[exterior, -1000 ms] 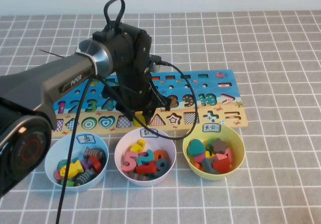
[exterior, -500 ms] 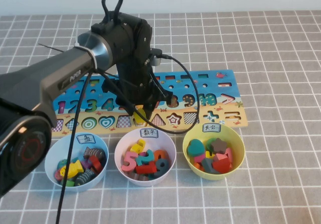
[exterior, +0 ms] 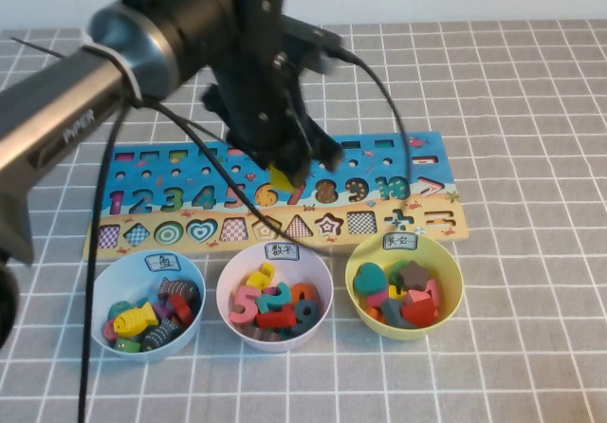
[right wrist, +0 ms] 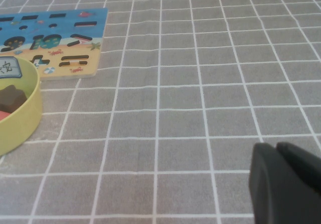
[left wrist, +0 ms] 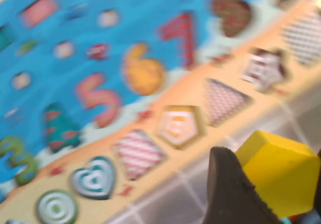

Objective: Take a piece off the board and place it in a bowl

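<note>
One small yellow pentagon piece (left wrist: 279, 171) is held between the fingers of the left gripper (exterior: 285, 172), closed on it from two sides, and it hangs in the air above the board (exterior: 432, 216), clear of its surface. In the high view only a bit of yellow shows under the dark gripper, over the row of numbers near the 6 and the 7. In the left wrist view the piece is seen well: it is a flat solid block, and one dark finger (left wrist: 233, 191) presses against its side. Below it, in the tan strip of the board, the pentagon slot (left wrist: 178, 126) is empty, between a striped slot and a checked triangle slot. The board lies flat on the grey checked cloth (exterior: 531, 101), blue with coloured numbers along the middle. Three bowls stand in a row just beside the near edge of the board. The yellow-green bowl (exterior: 450, 264) is at the right end of the row, with a small white label on its rim, and it holds several coloured shape blocks. The pink bowl (exterior: 230, 281) in the middle holds number pieces, and the light blue bowl (exterior: 100, 295) on the left holds fish pieces. The right gripper (right wrist: 286, 186) is well apart from the board, low over the cloth to the right of the yellow-green bowl; its two dark fingers stand close together with nothing between them.
</note>
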`<state>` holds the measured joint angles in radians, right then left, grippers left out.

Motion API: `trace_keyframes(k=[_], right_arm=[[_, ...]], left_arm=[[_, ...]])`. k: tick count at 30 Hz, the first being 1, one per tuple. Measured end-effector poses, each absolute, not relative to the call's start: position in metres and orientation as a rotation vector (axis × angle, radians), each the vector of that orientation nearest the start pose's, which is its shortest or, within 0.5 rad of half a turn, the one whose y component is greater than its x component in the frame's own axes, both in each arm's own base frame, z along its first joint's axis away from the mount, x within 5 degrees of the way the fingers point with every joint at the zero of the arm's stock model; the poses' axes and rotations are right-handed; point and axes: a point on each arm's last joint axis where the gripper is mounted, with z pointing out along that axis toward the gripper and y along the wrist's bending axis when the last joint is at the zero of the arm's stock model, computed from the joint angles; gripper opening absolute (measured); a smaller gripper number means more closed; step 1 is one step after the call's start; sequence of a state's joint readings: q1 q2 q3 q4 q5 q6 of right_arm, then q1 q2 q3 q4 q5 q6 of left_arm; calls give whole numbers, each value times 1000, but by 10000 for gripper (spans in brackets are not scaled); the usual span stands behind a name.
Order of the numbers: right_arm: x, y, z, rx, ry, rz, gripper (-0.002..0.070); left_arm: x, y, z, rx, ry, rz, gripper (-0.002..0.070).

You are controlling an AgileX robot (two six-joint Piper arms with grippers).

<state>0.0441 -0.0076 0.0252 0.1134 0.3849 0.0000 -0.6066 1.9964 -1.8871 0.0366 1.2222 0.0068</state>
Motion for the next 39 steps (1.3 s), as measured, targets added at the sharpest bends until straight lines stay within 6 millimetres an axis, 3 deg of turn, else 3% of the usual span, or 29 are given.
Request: trace_keyframes(k=[5,8,13,20,30,39], right_arm=[[52,6,171,29,1886,144,-17],[52,6,171,29,1886,144,-17],[52,6,171,29,1886,144,-17],[52,6,171,29,1886,144,-17],[52,6,171,31,1886,146,-17],[52,6,171,31,1886,146,-17]], left_arm=[[315,-272,294,1182,2596,-98,286],[292,-284,297,1278,2538,-186,286],[272,-290,283,1294,2487,-361,286],[247,-294,246,1246,2477,-421,285],[242,-300,248,864,2620,-546,285],[252,-310,245,815,2637,-535,285]])
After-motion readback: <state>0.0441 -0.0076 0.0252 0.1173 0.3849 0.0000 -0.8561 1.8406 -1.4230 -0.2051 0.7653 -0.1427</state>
